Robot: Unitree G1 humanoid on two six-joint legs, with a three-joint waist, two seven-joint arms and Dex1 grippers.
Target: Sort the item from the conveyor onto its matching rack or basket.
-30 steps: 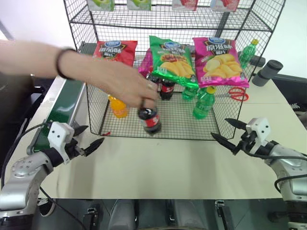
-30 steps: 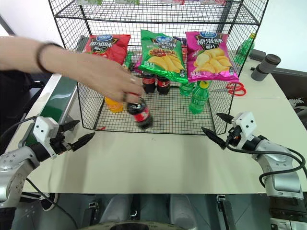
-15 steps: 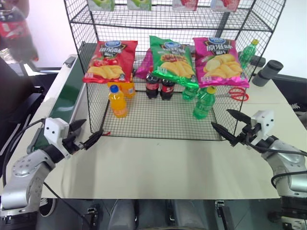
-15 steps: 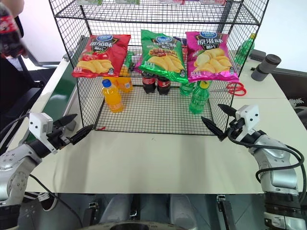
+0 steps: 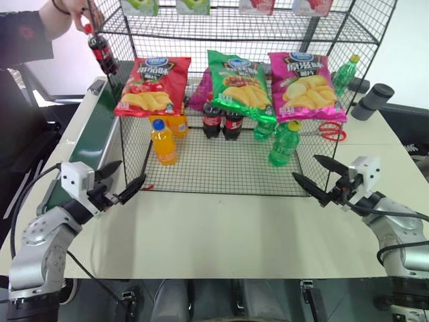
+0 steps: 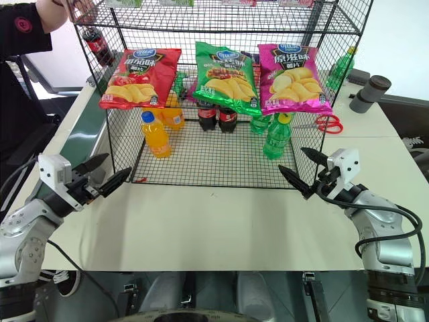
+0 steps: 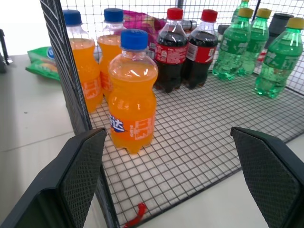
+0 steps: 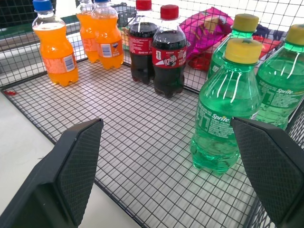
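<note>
**Cola bottle not yet on the belt — nothing for me to sort**

I take the black wire rack (image 5: 221,181) as my landmark. The cola bottle (image 5: 102,51) is in a person's hand (image 5: 70,12), held up by its cap at the rack's upper left corner, above the far end of the conveyor (image 5: 90,137), which runs along the rack's left side. It has not been set down on the belt as far as I can see.

My left gripper (image 5: 120,184) hangs just off the rack's front left corner with its fingers spread wide and nothing between them. My right gripper (image 5: 318,176) sits at the rack's front right corner, likewise spread and empty.

Inside the rack stand orange soda bottles (image 7: 132,90), two colas (image 8: 168,50) and green bottles (image 8: 228,102). I judge the whole job remains: pick up, carry, place beside those colas.
</note>
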